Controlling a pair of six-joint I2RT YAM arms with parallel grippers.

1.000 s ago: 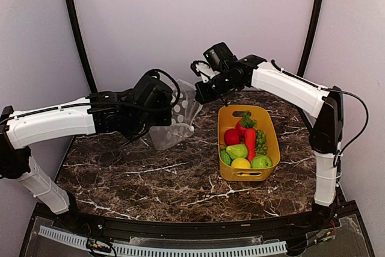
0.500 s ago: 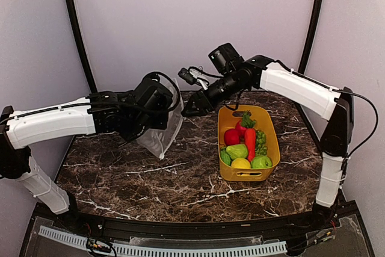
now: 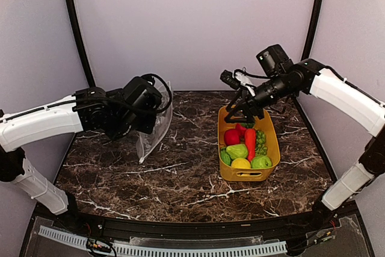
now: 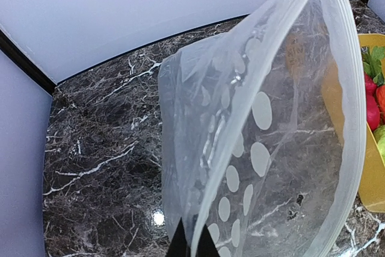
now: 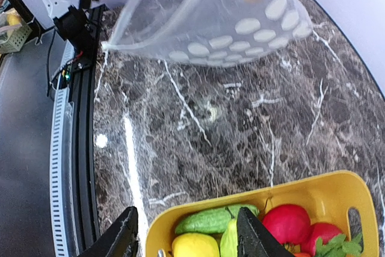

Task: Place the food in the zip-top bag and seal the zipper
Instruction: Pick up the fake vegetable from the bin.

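— What's under ur right gripper?
— Dark brown marble table, white veins, w/ bright lamp glare on it.
— And beyond it?
— Plain pale lilac wall, w/ black curved poles at L & R corners.

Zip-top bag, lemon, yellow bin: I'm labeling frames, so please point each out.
zip-top bag [image 4: 258, 148], left wrist view, dotted side panel
lemon [image 3: 240, 163], top external view, its middle
yellow bin [image 3: 274, 142], top external view, right rim
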